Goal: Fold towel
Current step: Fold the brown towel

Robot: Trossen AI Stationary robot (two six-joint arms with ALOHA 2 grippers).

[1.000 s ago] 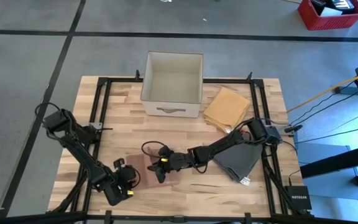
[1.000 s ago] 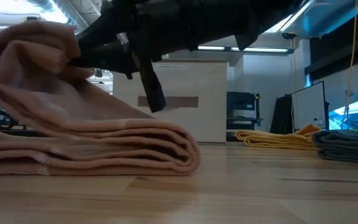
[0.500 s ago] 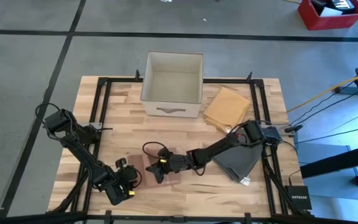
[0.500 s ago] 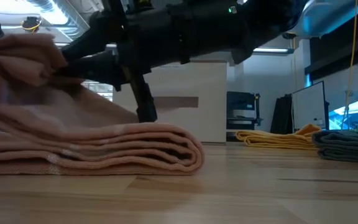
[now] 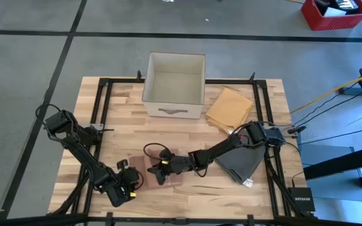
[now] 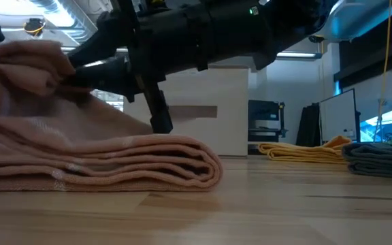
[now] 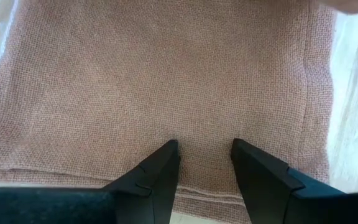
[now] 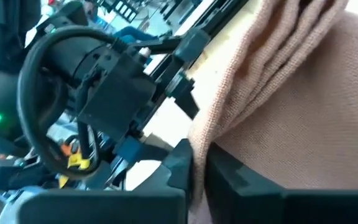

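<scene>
— What colour is the woven cloth towel (image 6: pixel 94 160) under my fingers?

— Dusty salmon-pink, plain, with a fine knit grain.

— And my own two grippers?

— My left gripper (image 7: pixel 205 163) and right gripper (image 8: pixel 197 171) are both matte black.

— The rest, from the towel?

— At twelve o'clock, a cream-white open fabric box (image 5: pixel 175 85). At two, a mustard-yellow folded cloth (image 5: pixel 229 109). At three, a charcoal-grey folded cloth (image 5: pixel 242 162). All on my pale butcher-block wooden table (image 5: pixel 124 125), striped in blond strips.
</scene>
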